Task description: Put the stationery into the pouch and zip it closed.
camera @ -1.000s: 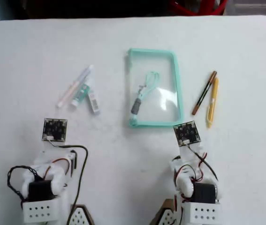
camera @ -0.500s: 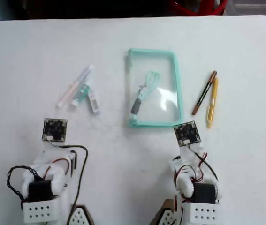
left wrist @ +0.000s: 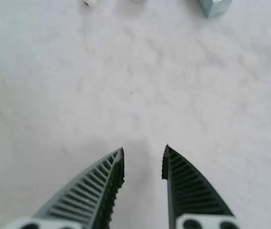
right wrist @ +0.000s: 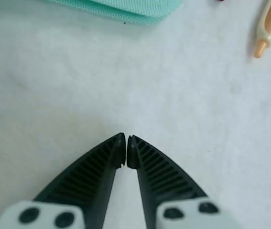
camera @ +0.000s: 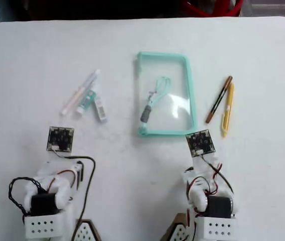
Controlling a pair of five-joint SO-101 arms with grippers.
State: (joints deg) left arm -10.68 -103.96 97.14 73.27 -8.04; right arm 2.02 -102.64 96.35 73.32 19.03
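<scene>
A clear pouch with a teal border (camera: 162, 95) lies flat mid-table, a teal strap inside it. To its right lie a brown pen (camera: 218, 99) and a yellow pen (camera: 226, 109). To its left are a pastel pen (camera: 81, 93), a small teal item (camera: 86, 102) and a white stick (camera: 100, 109). My left gripper (left wrist: 144, 153) hovers over bare table, open by a small gap and holding nothing. My right gripper (right wrist: 125, 143) is shut and empty, just short of the pouch's near edge (right wrist: 121, 10), with the yellow pen's tip (right wrist: 268, 29) off to one side.
Both arms sit at the table's near edge, the left arm's wrist board (camera: 60, 139) below the left stationery and the right arm's wrist board (camera: 200, 143) by the pouch's near right corner. The white table (camera: 263, 50) has free room around the items.
The left arm's wrist has shifted very slightly to the right. The pouch, the stationery and the right arm have not moved.
</scene>
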